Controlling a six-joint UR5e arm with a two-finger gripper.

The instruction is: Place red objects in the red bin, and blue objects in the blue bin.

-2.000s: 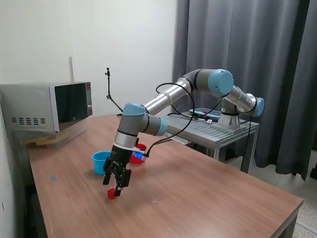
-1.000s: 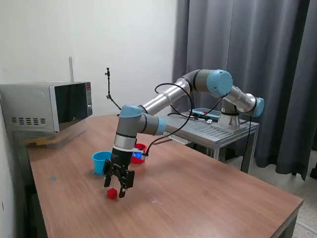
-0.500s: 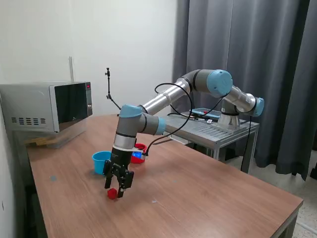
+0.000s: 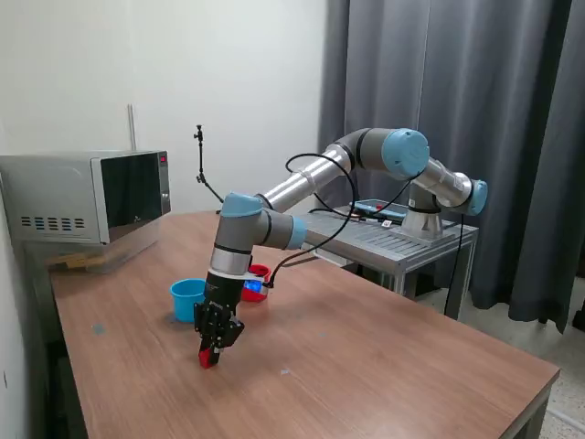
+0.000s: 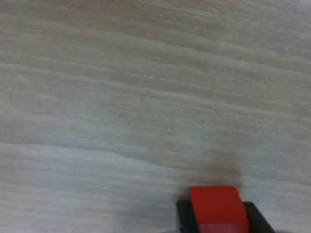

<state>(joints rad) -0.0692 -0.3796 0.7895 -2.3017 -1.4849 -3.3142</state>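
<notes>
A small red cube (image 4: 208, 358) rests on the wooden table, and my gripper (image 4: 211, 352) stands straight over it with the fingers closed against its sides. The wrist view shows the same red cube (image 5: 217, 209) held between two dark fingertips (image 5: 184, 217) right at table level. Behind the arm, the light blue cup (image 4: 187, 298) stands toward the exterior view's left. The red cup (image 4: 256, 283) is partly hidden by the arm, with something blue showing at its rim. No loose blue cube is visible on the table.
A microwave (image 4: 87, 196) sits at the table's back left corner in the exterior view. A metal side table (image 4: 393, 240) carrying the arm's base stands behind the wooden table (image 4: 366, 366). A thin stand (image 4: 203, 169) rises near the wall.
The gripper hovered open around the red cube, then lowered and closed on it. The cube is still on the table in the same spot.
</notes>
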